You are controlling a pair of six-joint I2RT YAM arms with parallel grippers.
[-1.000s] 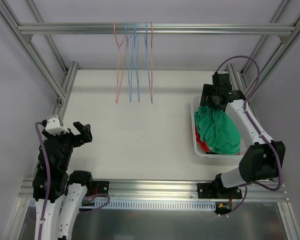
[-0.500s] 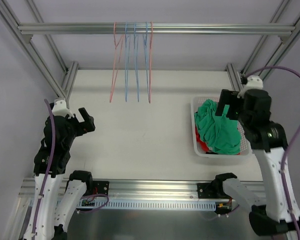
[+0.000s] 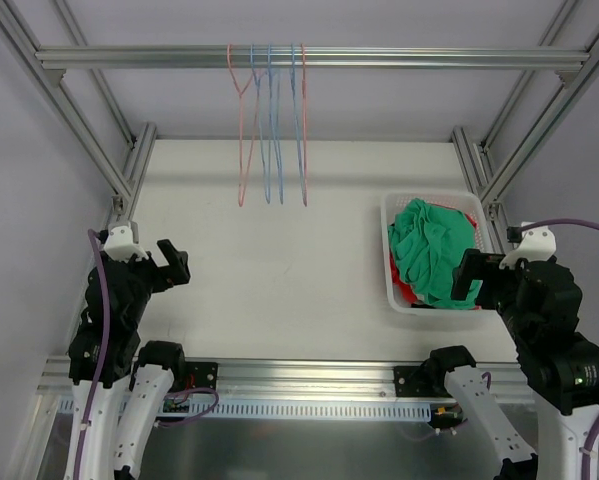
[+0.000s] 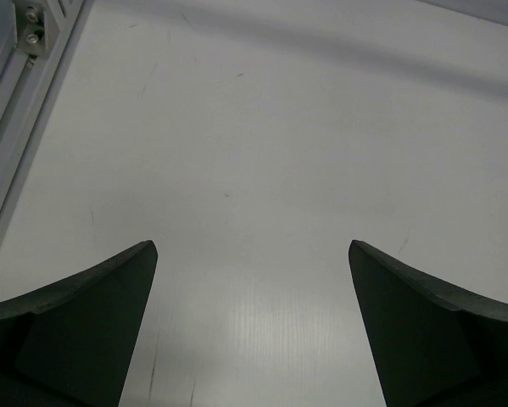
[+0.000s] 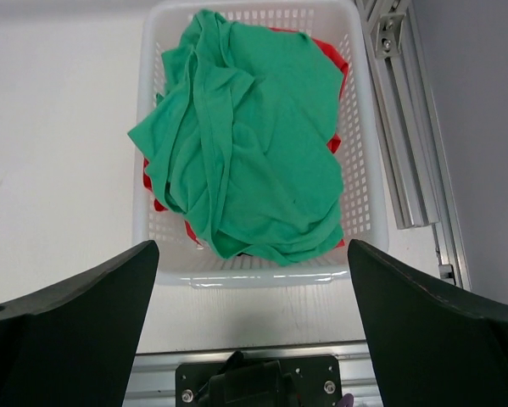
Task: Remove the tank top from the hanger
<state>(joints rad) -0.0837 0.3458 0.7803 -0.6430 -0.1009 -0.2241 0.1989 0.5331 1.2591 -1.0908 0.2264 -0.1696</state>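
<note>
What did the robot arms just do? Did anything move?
The right gripper pulled back from the basket toward the near edge, jaws open, leaving the green tank top inside. The empty hangers swung a little on the rail. The left gripper barely shifted, open; the basket stayed put.

A lab cell: aluminium frame [image 3: 299, 57] around white table [image 3: 279, 250].

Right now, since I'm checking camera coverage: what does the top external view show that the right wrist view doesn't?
Only the top external view: bare hangers on the rail, plus the left arm and right arm. Only the right wrist view: the right arm's jaws close up, wide apart, nothing between. Both: the green tank top heaped in the white basket over a red garment.
</note>
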